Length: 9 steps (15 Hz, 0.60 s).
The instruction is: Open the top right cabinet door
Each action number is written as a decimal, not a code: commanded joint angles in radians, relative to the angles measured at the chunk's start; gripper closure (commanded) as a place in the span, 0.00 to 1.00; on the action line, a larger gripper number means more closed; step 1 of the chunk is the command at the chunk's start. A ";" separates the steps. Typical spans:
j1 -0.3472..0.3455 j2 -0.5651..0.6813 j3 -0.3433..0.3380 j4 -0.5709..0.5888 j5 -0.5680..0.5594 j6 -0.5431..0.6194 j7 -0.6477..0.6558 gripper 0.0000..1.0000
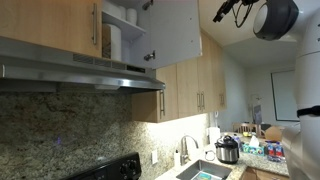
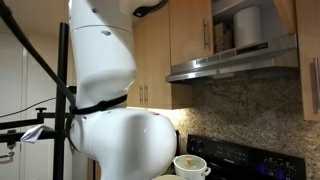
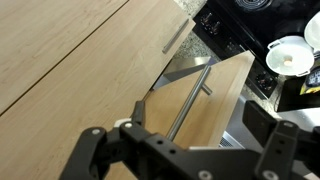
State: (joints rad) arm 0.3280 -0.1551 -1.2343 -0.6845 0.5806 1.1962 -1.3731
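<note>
You had a speckled granite backsplash (image 1: 60,125) beneath a steel range hood (image 1: 80,70), light-wood wall cabinets (image 1: 195,90) beyond, a black stove (image 2: 240,155) below, and a sink (image 1: 205,172) nearby.

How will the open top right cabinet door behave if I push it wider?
The top right cabinet door is a flat wood panel, so likely stiff. Its pale inner face shows hinges, so it should swing, not slide. Its slim steel handle looks smooth, perhaps slippery.
</note>
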 commanded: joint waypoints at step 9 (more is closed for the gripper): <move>-0.020 0.020 -0.015 -0.044 -0.019 0.000 0.020 0.00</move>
State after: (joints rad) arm 0.3280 -0.1551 -1.2343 -0.6844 0.5806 1.1962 -1.3731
